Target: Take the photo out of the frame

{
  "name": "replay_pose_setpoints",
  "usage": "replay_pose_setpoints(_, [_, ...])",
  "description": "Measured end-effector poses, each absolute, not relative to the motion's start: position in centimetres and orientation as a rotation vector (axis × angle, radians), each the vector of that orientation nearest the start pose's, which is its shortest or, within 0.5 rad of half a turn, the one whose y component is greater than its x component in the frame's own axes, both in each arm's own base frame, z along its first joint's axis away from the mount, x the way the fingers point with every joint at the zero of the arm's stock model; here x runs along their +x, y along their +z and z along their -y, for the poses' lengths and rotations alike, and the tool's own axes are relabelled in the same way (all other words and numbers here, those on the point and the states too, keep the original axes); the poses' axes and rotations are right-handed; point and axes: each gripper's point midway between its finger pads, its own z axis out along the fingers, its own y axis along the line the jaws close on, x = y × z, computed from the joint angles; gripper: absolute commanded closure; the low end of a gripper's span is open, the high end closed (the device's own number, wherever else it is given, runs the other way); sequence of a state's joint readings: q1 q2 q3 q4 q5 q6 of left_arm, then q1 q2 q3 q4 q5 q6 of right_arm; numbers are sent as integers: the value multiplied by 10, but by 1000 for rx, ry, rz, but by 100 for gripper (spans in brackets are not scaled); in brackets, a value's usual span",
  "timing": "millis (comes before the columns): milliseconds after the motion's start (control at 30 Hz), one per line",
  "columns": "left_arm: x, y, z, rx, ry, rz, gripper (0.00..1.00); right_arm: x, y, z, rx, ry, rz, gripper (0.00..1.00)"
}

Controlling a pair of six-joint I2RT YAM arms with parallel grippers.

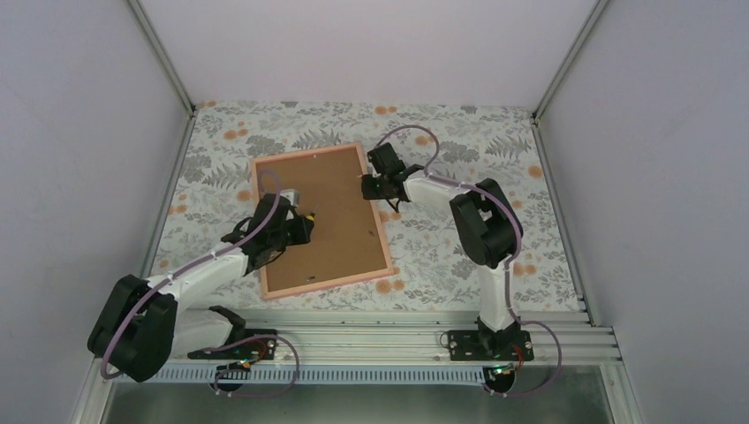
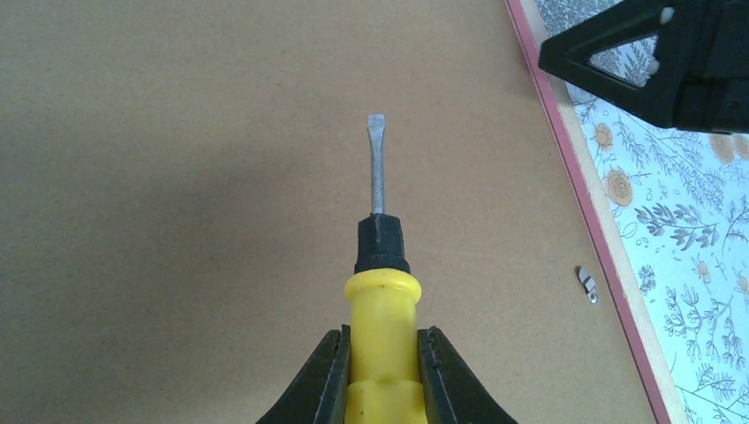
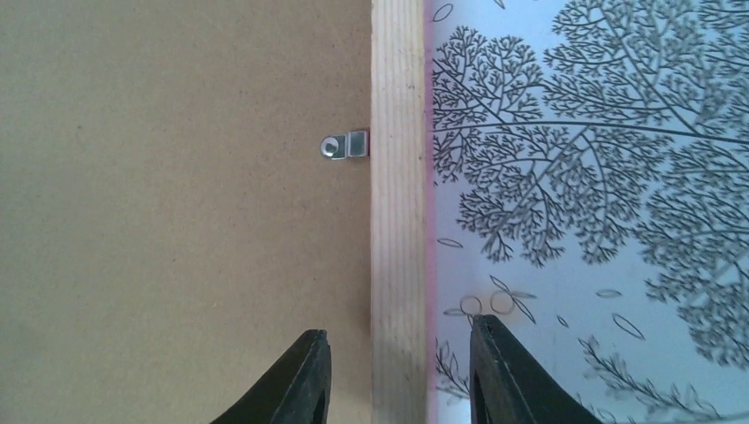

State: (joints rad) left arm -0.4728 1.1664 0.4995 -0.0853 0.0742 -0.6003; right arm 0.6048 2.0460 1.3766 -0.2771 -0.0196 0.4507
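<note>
The frame (image 1: 378,231) lies face down on the floral cloth, its brown backing board (image 1: 327,230) facing up. The photo is hidden beneath the board. My left gripper (image 2: 382,340) is shut on the yellow handle of a flat-blade screwdriver (image 2: 382,283), whose tip hovers over the board's middle. My right gripper (image 3: 397,340) stands open, one finger over the board and the other over the cloth, astride the frame's wooden right rail (image 3: 397,177). A small metal clip (image 3: 344,144) on that rail reaches onto the board ahead of the right gripper.
Another metal clip (image 2: 588,283) sits on the board near the pink-edged rail (image 2: 609,238). The right gripper's black fingers (image 2: 654,62) show at the top right of the left wrist view. Grey walls enclose the floral cloth (image 1: 459,256).
</note>
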Motion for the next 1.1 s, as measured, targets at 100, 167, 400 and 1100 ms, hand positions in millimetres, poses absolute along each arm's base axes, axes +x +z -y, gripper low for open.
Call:
replay_pose_setpoints(100, [286, 83, 164, -95, -621, -2413, 98, 427, 38, -298, -212, 441, -2572, 73])
replay_pose_setpoints(167, [289, 83, 167, -83, -633, -2415, 98, 429, 32, -300, -217, 440, -2580, 76])
replay_pose_setpoints(400, [301, 86, 180, -44, -673, -2409, 98, 430, 28, -302, -225, 442, -2584, 88])
replay_pose_setpoints(1100, [333, 81, 226, 44, -853, -2424, 98, 405, 28, -289, -230, 483, -2579, 96])
